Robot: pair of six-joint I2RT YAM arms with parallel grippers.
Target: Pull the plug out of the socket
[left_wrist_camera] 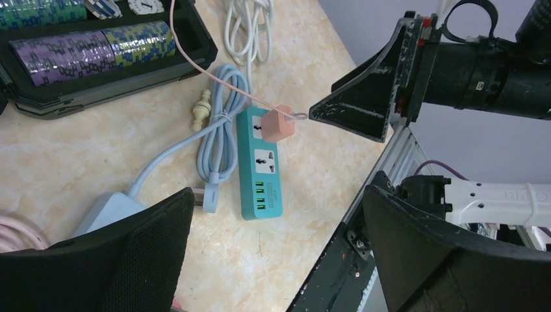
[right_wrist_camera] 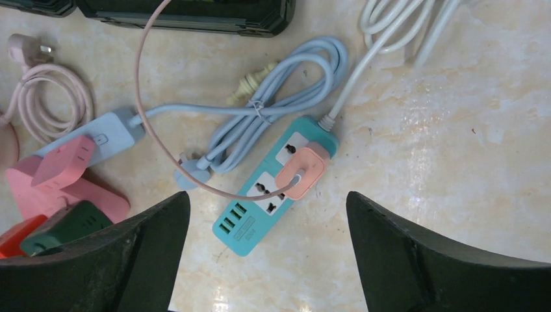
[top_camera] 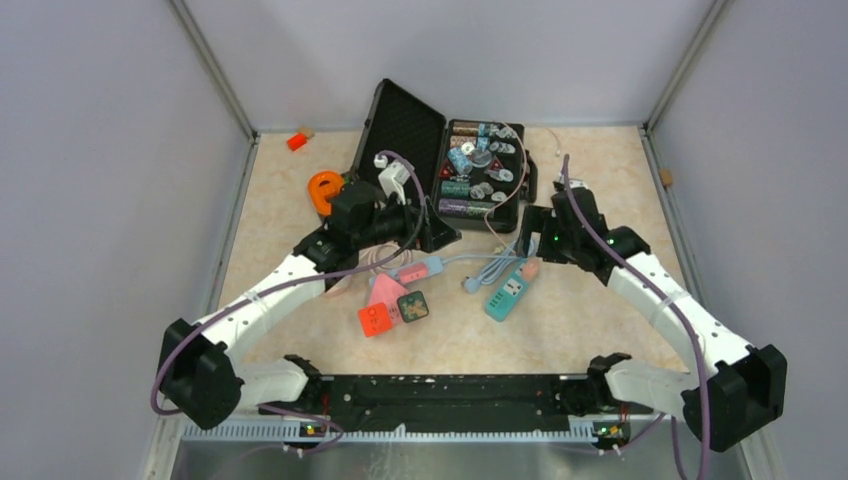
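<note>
A teal power strip (top_camera: 507, 293) lies flat on the table. It also shows in the left wrist view (left_wrist_camera: 263, 162) and the right wrist view (right_wrist_camera: 273, 188). A pink plug (top_camera: 530, 268) sits in its far socket, seen also from the left wrist (left_wrist_camera: 278, 125) and the right wrist (right_wrist_camera: 300, 170). A thin pink cable (right_wrist_camera: 146, 117) runs from the plug. My right gripper (top_camera: 535, 238) is open and hovers above the plug, its fingers spread to either side (right_wrist_camera: 266, 195). My left gripper (top_camera: 432, 230) is open and empty, to the left of the strip (left_wrist_camera: 279, 195).
An open black case (top_camera: 400, 120) of poker chips stands at the back. A coiled grey-blue cable (right_wrist_camera: 260, 123), a grey-blue strip (top_camera: 425, 268), pink (top_camera: 385, 290), red (top_camera: 375, 320) and green (top_camera: 413, 306) sockets lie left of the teal strip. An orange object (top_camera: 325, 190) lies far left.
</note>
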